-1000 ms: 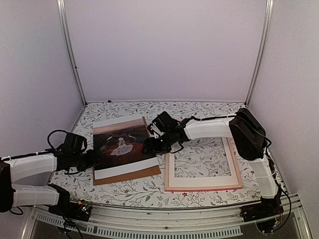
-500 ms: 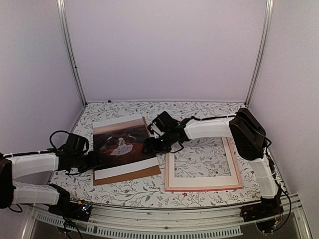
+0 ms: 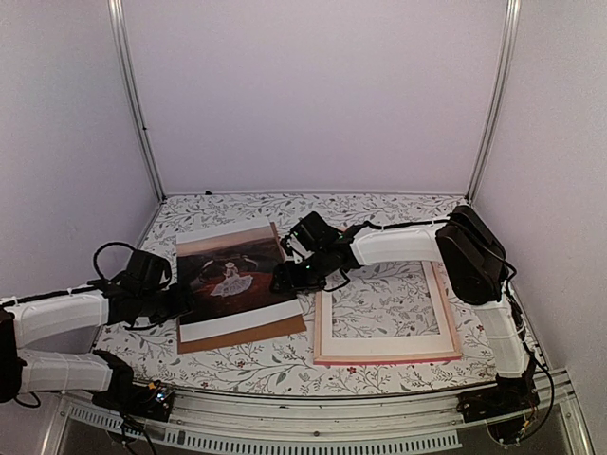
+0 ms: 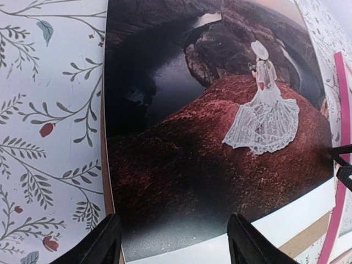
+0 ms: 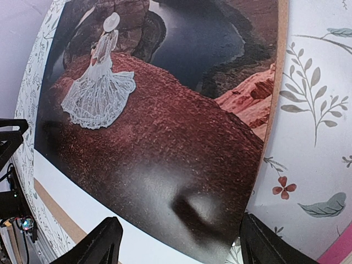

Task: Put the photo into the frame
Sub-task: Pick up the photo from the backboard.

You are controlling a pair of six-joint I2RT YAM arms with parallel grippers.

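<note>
Both jaws spread, left gripper (image 3: 178,301) at the photo (image 3: 232,275) left edge, right gripper (image 3: 283,278) at its right edge, photo flat on brown board (image 3: 275,332) toward table (image 3: 379,213) left edge, frame (image 3: 379,359) toward right edge

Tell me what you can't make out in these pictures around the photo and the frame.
Left gripper: top view too small to show contact with the photo.
Frame: far left corner hidden behind the right arm, top view.
Backing board: mostly covered by the photo.
</note>
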